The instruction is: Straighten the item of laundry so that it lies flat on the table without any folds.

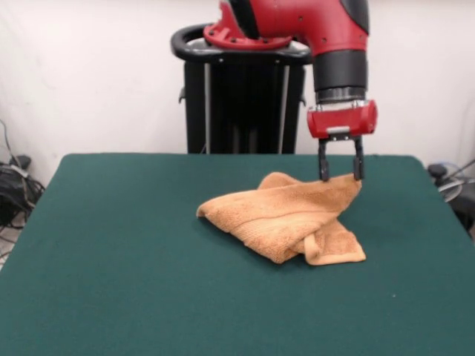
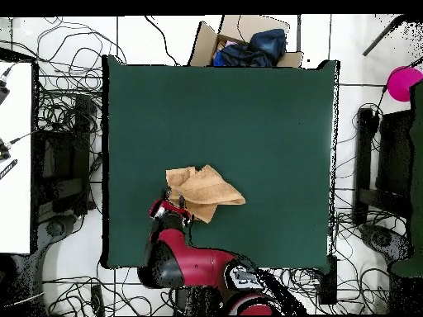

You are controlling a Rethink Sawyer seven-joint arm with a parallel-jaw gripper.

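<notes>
The orange-tan towel [image 1: 286, 215] lies bunched and folded over itself on the dark green table [image 1: 111, 259], right of centre in the front view. One flap lies over the lower right part. My gripper [image 1: 341, 176] hangs tilted at the towel's far right corner. Its two fingers stand apart, tips level with the towel's raised edge, and the right fingertip [image 1: 358, 175] touches the cloth. In the overhead view the towel [image 2: 206, 190] lies near the robot's side of the table [image 2: 248, 115], with the gripper [image 2: 169, 206] at its lower left edge.
The black pedestal [image 1: 241, 96] stands behind the table's far edge. In the overhead view a cardboard box with dark cloth [image 2: 248, 45] sits past the table's top edge, cables cover the floor around it, and a pink object [image 2: 403, 82] sits at the right.
</notes>
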